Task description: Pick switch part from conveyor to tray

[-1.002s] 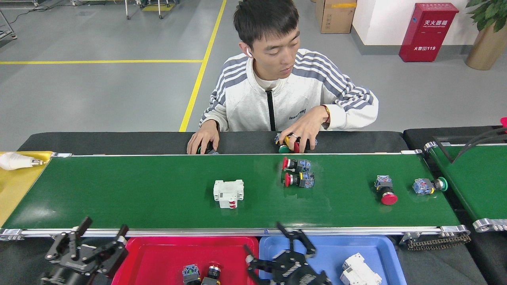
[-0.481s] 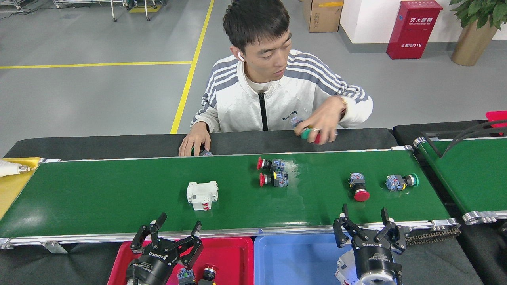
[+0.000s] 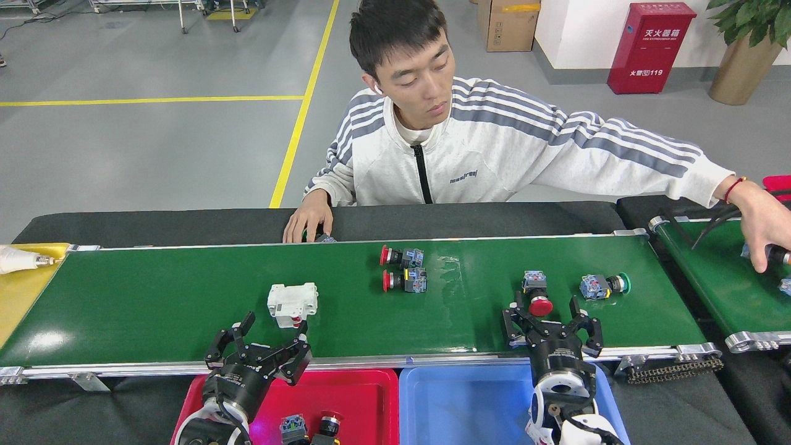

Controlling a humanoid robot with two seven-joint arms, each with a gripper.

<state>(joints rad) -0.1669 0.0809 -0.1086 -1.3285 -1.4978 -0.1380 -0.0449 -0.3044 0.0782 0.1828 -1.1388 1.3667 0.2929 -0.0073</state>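
Observation:
The long green conveyor [image 3: 154,309] carries several switch parts. A white breaker block [image 3: 291,303] lies left of centre, and two red-capped push buttons [image 3: 403,256] [image 3: 405,280] sit side by side mid-belt. A red mushroom button [image 3: 536,295] and a green-capped button [image 3: 602,285] lie further right. My right gripper [image 3: 545,319] is open, its fingers just in front of the red mushroom button. My left gripper [image 3: 270,341] is open over the near rail, just in front of the white block. The red tray [image 3: 371,395] and the blue tray [image 3: 457,402] sit below the rail.
A person sits behind the belt with one hand [image 3: 307,222] at its far edge and the other hand [image 3: 765,224] stretched over a second green belt [image 3: 729,278] on the right. A yellow surface [image 3: 18,290] lies at the left. Switch parts [image 3: 309,428] lie in the red tray.
The parts have drifted left along the belt. My right gripper has moved forward up to the red mushroom button. My left gripper has edged forward. The person's arm has swung out to the right.

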